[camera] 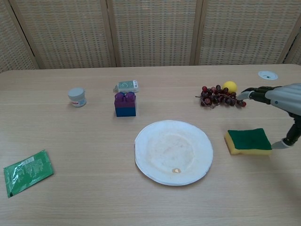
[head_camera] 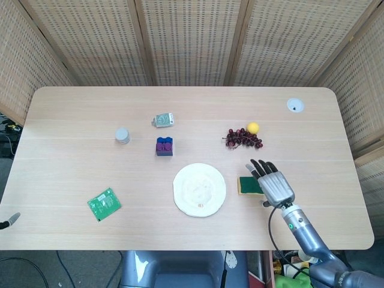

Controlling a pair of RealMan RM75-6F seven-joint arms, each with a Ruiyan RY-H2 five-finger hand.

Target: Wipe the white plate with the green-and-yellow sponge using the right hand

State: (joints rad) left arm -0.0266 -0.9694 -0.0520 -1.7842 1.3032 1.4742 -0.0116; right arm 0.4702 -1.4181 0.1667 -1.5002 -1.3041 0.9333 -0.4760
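The white plate [head_camera: 200, 189] [camera: 173, 151] lies near the table's front middle, with a small yellowish crumb [camera: 176, 171] near its front rim. The green-and-yellow sponge [head_camera: 246, 185] [camera: 248, 141] lies flat just right of it, green side up. My right hand [head_camera: 273, 184] [camera: 278, 101] hovers over the sponge's right part with fingers spread, holding nothing. In the head view it covers only the sponge's right edge. Only a tip of my left hand [head_camera: 7, 221] shows at the left edge; its fingers are hidden.
Dark grapes [head_camera: 243, 138] and a yellow ball [head_camera: 253, 127] lie behind the sponge. A purple-and-blue block [head_camera: 164, 146], a small card box [head_camera: 162, 120] and a little jar [head_camera: 122, 135] stand left of centre. A green packet [head_camera: 104, 204] lies front left. A white grommet [head_camera: 294, 105] sits far right.
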